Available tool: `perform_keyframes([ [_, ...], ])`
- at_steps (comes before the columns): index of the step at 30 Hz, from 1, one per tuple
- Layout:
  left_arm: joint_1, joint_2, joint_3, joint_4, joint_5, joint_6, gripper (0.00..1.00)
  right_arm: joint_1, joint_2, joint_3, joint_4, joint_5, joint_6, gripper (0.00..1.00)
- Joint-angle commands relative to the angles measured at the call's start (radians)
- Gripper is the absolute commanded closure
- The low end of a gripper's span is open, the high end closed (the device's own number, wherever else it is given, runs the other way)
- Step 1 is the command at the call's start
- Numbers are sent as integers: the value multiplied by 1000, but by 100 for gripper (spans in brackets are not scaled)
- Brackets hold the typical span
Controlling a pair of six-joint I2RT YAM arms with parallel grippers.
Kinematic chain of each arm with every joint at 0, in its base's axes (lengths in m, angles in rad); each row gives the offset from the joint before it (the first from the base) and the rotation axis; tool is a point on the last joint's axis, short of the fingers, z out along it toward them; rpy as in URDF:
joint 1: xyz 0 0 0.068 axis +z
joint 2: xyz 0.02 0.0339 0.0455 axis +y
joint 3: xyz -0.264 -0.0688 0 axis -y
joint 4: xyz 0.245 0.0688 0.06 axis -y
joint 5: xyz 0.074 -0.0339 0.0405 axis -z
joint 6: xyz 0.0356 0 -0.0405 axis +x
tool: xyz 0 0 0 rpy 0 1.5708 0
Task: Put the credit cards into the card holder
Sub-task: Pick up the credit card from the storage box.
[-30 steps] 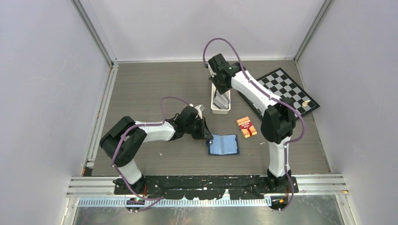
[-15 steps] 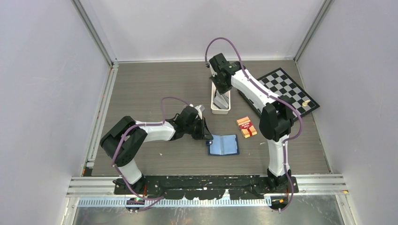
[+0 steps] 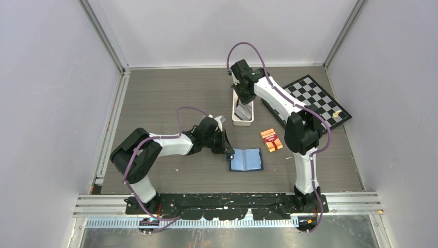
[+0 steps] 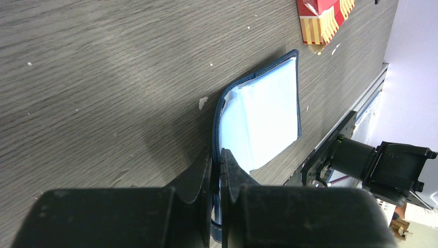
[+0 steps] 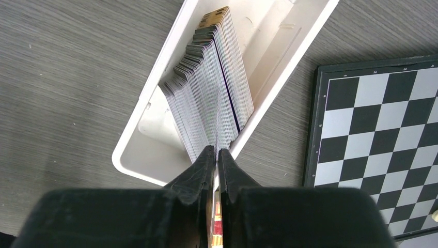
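Note:
The card holder (image 3: 246, 159) lies open on the table, navy outside and light blue inside (image 4: 263, 113). My left gripper (image 3: 229, 150) is shut on its left edge, with the navy rim pinched between the fingers (image 4: 217, 155). The credit cards (image 5: 212, 98) stand on edge as a grey stack in a long white tray (image 3: 243, 122). My right gripper (image 3: 241, 102) hangs over that tray. Its tips (image 5: 216, 151) sit just above the card edges, all but shut, with a thin card edge-on between them.
A red-orange banded pack (image 3: 271, 139) lies right of the tray and behind the card holder. A chessboard (image 3: 315, 98) sits at the back right with a small pale piece (image 3: 337, 111) on it. White walls and a metal rail bound the table.
The right arm's elbow has drifted slightly left while its gripper stays over the tray. The left arm and the card holder have not moved.

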Motion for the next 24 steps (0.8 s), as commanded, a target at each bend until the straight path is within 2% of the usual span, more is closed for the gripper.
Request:
perform_keyframes([
  [1,1,0,6,-2,1,19,100,-3,19,22,-6,24,6,84],
  [8,1,2,6,-4,-1,19,100,-3,28,18,-8,47,7,79],
  [14,1,0,6,-12,-6,26,100,-3,5,21,-14,51,29,99],
  [20,3,4,2,-43,-33,53,100,-2,-133,8,-44,-5,130,100],
  [24,4,14,1,-45,-33,63,100,2,-280,-138,-5,-78,243,100],
])
